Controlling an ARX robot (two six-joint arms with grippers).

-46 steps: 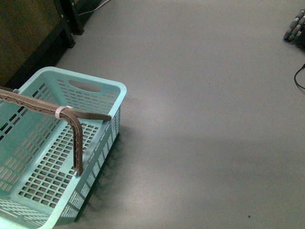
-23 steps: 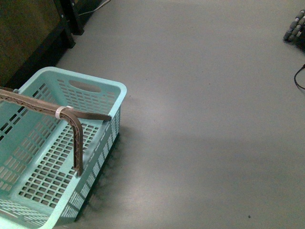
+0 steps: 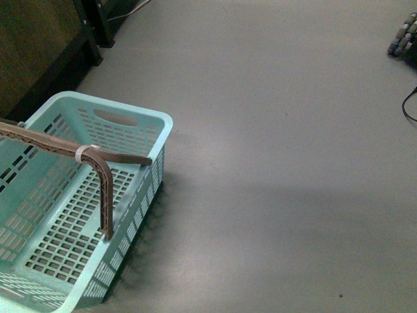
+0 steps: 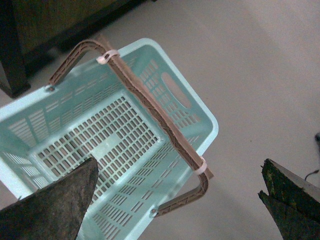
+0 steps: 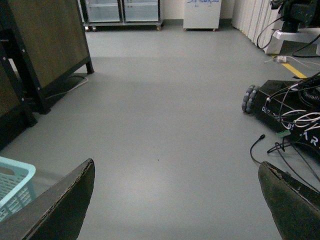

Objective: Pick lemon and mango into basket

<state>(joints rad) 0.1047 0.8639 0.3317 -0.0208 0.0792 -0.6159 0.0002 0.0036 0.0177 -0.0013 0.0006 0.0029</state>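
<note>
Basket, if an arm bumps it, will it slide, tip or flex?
The basket looks empty, with thin slotted walls, so it is probably light and likely to slide on the smooth floor. Its wide, low shape suggests it won't tip easily. The raised handle might swing if caught.

Front view: basket point(image 3: 130, 120) cut by the left and bottom edges; its handle point(image 3: 104, 189) runs off the left edge. Right wrist view: one basket corner only, at the frame edge. Left gripper point(image 4: 178, 167): fingers point(image 4: 55, 210) cropped to spread tips; one hides a basket corner. Right gripper point(image 5: 176, 167): cropped likewise. Front view, top right: dark wheeled thing point(image 3: 404, 36), perhaps a cart base, cut off.
</note>
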